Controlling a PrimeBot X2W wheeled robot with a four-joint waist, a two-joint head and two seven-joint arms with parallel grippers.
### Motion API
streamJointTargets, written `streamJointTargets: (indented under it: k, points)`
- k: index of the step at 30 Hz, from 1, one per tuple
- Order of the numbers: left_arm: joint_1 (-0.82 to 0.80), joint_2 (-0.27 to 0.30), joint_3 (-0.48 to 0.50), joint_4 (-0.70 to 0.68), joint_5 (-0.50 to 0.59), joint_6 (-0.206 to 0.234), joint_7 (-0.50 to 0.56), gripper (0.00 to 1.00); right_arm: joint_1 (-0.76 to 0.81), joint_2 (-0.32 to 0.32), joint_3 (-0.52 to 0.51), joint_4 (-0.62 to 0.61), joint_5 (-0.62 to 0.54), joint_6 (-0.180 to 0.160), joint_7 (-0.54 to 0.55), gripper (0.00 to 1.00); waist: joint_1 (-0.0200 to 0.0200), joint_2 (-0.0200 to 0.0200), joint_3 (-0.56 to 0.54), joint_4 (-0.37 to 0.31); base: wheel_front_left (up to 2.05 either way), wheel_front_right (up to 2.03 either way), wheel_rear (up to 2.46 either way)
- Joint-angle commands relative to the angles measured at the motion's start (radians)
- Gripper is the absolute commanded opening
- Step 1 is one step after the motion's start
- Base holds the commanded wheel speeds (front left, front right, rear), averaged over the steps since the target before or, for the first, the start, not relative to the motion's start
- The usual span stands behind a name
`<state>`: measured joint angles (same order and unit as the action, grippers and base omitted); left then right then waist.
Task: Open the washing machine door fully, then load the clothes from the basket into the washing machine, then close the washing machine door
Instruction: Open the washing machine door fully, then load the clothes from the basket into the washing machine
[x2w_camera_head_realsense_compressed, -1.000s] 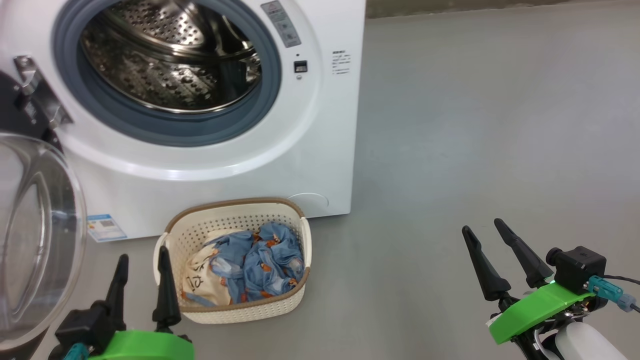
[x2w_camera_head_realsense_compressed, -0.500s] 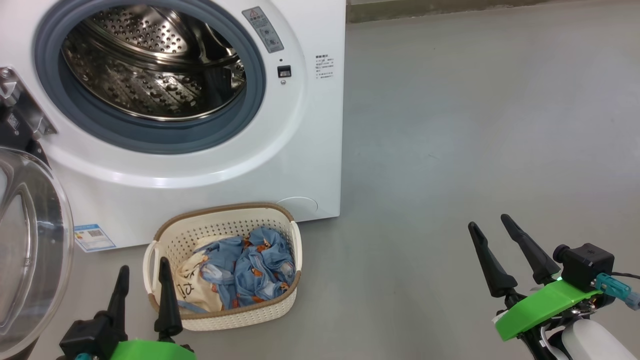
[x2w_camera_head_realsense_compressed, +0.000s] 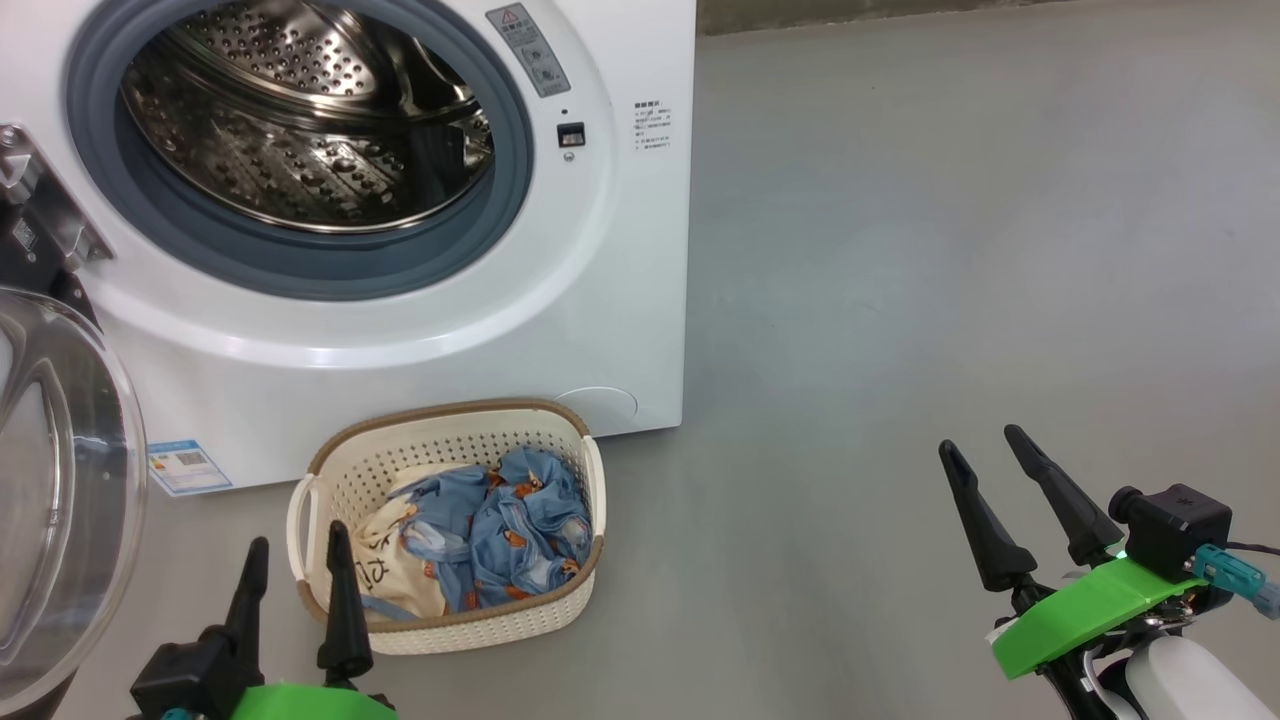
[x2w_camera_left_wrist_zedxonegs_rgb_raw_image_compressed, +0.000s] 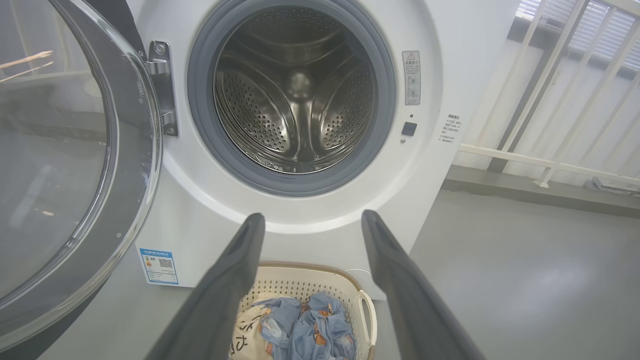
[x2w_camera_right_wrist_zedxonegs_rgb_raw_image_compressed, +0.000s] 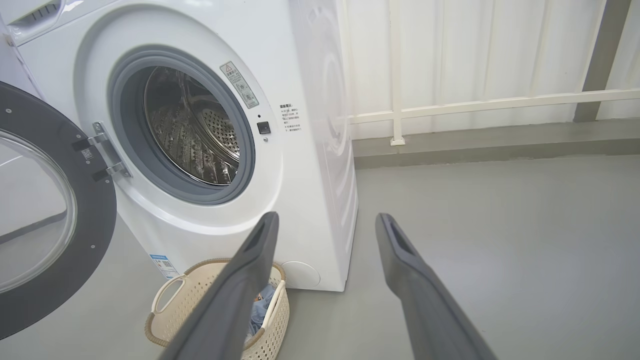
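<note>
1. One big white front-loading washing machine (x2w_camera_head_realsense_compressed: 420, 340).
2. One large round door (x2w_camera_head_realsense_compressed: 55, 490) with a glossy black rim and a clear glass bowl.
3. One small rectangular cream plastic basket (x2w_camera_head_realsense_compressed: 480, 632) with perforated sides; two side handles (x2w_camera_head_realsense_compressed: 297, 520).
4. Two cloths: one blue fabric (x2w_camera_head_realsense_compressed: 510, 530) printed with orange-brown figures, and one cream cloth (x2w_camera_head_realsense_compressed: 385, 578) with dark lettering.
5. Two grippers: left gripper (x2w_camera_head_realsense_compressed: 298, 537) and right gripper (x2w_camera_head_realsense_compressed: 978, 440), each with two long dark fingers (x2w_camera_head_realsense_compressed: 345, 610).
6. One blue label sticker (x2w_camera_head_realsense_compressed: 183, 467).

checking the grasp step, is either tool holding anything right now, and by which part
Nothing is held. The left tool and right tool are both open and empty; the clothes lie in the basket.
</note>
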<state>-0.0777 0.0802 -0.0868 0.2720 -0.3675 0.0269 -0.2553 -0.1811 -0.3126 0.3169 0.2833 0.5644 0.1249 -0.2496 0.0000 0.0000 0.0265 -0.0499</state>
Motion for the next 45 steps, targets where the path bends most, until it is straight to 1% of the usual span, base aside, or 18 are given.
streamJointTargets:
  k: [1, 22, 45]
  points:
    - [-0.035, 0.012, 0.038, -0.016, 0.011, -0.004, -0.006, 1.00, -0.037, -0.015, 0.007, -0.024, -0.002, 0.006, -0.012, 1.00, 0.0000, 0.0000, -0.001, 0.001, 0.00, 0.00, 0.00]
    - [-0.043, -0.013, 0.067, -0.007, 0.052, -0.026, -0.006, 1.00, -0.038, -0.014, 0.007, -0.026, -0.001, 0.006, -0.012, 1.00, 0.0000, 0.0000, 0.007, 0.016, 0.07, -0.07, 0.00]
    - [-0.048, -0.024, 0.096, -0.014, 0.059, -0.032, -0.006, 1.00, -0.035, -0.015, 0.008, -0.029, 0.000, 0.006, -0.012, 1.00, 0.0000, 0.0000, 0.012, 0.021, 1.23, -1.23, 0.00]
